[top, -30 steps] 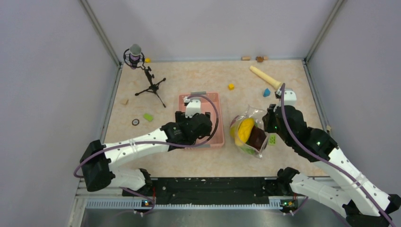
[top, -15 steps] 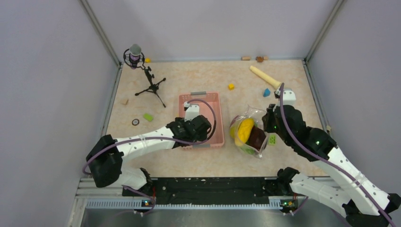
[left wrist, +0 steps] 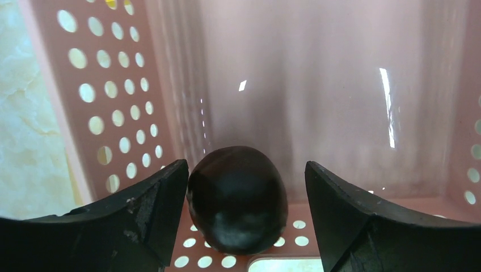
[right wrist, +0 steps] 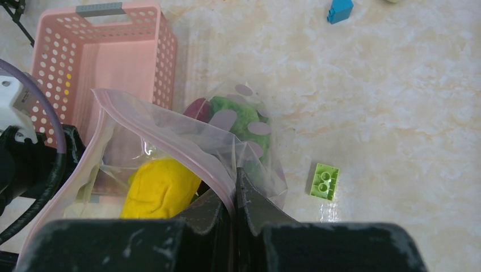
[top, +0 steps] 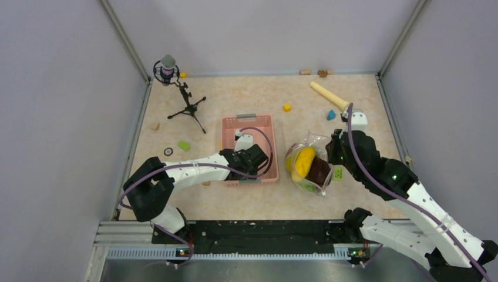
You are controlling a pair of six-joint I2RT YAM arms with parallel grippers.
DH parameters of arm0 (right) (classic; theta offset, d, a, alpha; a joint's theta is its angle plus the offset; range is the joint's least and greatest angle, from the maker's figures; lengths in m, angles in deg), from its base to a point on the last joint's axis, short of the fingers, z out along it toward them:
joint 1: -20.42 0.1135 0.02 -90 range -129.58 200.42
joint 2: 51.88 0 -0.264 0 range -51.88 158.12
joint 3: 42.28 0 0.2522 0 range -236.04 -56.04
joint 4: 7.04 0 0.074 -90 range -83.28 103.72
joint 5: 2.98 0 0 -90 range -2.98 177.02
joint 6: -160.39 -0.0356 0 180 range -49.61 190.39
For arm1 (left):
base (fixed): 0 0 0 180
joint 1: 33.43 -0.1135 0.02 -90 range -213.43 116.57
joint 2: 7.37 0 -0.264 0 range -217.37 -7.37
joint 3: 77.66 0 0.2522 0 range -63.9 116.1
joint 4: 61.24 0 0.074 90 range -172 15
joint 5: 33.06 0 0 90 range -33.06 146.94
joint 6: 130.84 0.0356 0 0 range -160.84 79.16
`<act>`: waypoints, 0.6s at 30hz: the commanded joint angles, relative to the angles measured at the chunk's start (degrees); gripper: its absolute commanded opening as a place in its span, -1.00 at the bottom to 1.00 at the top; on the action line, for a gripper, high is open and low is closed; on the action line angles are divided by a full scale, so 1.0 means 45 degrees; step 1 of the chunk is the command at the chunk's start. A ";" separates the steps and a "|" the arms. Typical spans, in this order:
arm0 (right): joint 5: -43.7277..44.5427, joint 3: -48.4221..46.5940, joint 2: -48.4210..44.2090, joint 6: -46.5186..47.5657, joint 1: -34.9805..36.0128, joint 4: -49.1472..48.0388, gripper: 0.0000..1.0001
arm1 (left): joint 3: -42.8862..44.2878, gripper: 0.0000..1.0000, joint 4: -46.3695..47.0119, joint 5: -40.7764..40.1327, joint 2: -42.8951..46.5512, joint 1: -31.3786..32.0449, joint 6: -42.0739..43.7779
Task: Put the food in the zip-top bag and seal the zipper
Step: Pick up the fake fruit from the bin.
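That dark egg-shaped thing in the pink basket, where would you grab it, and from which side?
Probably across its rounded middle, coming down from above. The dark piece lies on the floor of the basket close to its walls, which block a sideways approach. The left hand straddles it, open, one finger on each side.

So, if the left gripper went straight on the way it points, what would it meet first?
The dark purple-brown piece, lying in the pink basket between the fingers of the open left gripper. Depth is unclear, but nothing shows nearer.
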 commanded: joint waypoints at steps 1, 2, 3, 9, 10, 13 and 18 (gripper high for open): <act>0.0378 0.0004 -0.0112 0.0064 -0.0016 -0.0313 -0.91 | 0.0561 0.57 -0.0095 0.0448 -0.0336 -0.0035 0.0153; 0.0373 -0.0009 -0.0121 0.0049 -0.0022 -0.0313 -0.91 | 0.0579 0.53 -0.0052 0.0547 -0.0409 -0.0035 0.0191; 0.0374 -0.0009 -0.0123 0.0043 -0.0025 -0.0313 -0.91 | 0.0598 0.49 -0.0010 0.0652 -0.0442 -0.0035 0.0207; 0.0392 -0.0005 -0.0123 0.0047 -0.0018 -0.0313 -0.91 | 0.0748 0.17 0.0353 0.1409 -0.0667 -0.0035 0.0445; 0.0391 0.0007 -0.0120 0.0057 -0.0020 -0.0313 -0.91 | 0.0758 0.10 0.0424 0.1519 -0.0675 -0.0035 0.0481; 0.0422 -0.0003 -0.0141 0.0056 -0.0013 -0.0313 -0.91 | 0.0908 -0.23 0.0324 0.1965 -0.0678 -0.0045 0.0724; 0.0405 -0.0003 -0.0178 0.0032 -0.0023 -0.0313 -0.91 | 0.1287 -0.71 0.0062 0.1619 -0.0346 -0.0042 0.0650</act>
